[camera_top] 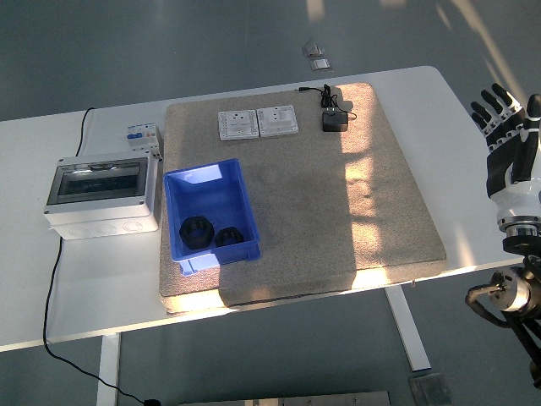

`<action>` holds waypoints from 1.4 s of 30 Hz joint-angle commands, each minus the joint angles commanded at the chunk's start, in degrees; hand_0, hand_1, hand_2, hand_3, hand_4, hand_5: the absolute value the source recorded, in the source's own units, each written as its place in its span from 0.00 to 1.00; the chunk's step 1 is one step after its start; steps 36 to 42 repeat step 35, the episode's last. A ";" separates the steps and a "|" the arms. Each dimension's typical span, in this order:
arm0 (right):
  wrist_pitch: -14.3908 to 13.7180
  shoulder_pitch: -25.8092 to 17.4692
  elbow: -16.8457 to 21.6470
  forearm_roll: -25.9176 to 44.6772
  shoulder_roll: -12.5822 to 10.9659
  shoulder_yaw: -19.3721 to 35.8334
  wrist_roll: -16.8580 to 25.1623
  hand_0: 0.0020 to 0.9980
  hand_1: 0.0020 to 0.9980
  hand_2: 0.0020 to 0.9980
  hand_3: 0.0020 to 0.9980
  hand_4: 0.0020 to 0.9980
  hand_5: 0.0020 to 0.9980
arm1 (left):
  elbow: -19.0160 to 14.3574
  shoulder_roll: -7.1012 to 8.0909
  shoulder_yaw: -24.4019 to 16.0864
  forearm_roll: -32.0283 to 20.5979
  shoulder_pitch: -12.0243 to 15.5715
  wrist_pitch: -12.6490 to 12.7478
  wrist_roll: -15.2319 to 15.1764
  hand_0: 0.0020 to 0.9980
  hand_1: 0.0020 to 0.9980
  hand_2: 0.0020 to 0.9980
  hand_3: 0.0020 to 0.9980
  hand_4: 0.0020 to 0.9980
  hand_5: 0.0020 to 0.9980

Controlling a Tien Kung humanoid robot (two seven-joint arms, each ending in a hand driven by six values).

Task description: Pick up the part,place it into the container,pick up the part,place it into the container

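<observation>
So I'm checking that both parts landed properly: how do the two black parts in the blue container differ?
The left black part looks larger than the right black part. The centres of both are too dark to make out. The left one sits further from the container's right wall, the right one close beside it. Both are black, ring-like, and lie at the near end of the blue container.

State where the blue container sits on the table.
In the head view, the blue container sits at the left edge of the tan mat, right of the grey electrical box, holding two black parts.
</observation>
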 joint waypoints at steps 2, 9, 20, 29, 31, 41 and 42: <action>-0.03 0.15 0.00 1.20 -0.10 0.10 -0.10 0.91 0.83 0.82 0.81 1.00 1.00 | 0.00 0.10 -0.30 0.38 0.11 -0.76 1.39 0.71 0.73 0.78 0.80 0.68 0.65; -0.22 1.15 0.70 0.85 -1.09 -1.31 -1.70 0.92 0.82 0.81 0.78 1.00 1.00 | 0.00 0.41 -2.03 3.38 0.47 -2.79 5.20 0.72 0.72 0.77 0.80 0.68 0.66; -1.04 5.97 -1.10 0.24 -4.44 -6.40 -5.53 0.92 0.82 0.79 0.76 1.00 1.00 | 0.00 1.23 -5.20 7.62 0.47 -2.64 7.07 0.81 0.74 0.76 0.77 0.69 0.67; -1.36 10.24 -5.87 4.98 -7.76 -12.11 -6.28 0.93 0.83 0.82 0.78 1.00 1.00 | 0.00 1.64 -6.93 10.49 -0.53 -1.64 5.10 0.81 0.74 0.75 0.71 0.68 0.66; -1.69 10.87 -5.55 6.09 -8.52 -13.16 -5.98 0.93 0.83 0.82 0.78 1.00 1.00 | 0.00 1.69 -6.76 10.74 -0.72 -1.70 5.33 0.81 0.74 0.75 0.71 0.68 0.66; -2.45 11.04 -4.43 6.85 -8.96 -13.28 -5.55 0.93 0.83 0.82 0.78 1.00 1.00 | 0.00 1.98 -6.66 12.06 -1.32 -2.00 6.46 0.81 0.74 0.75 0.71 0.68 0.66; -2.45 11.04 -4.43 6.85 -8.96 -13.28 -5.55 0.93 0.83 0.82 0.78 1.00 1.00 | 0.00 1.98 -6.66 12.06 -1.32 -2.00 6.46 0.81 0.74 0.75 0.71 0.68 0.66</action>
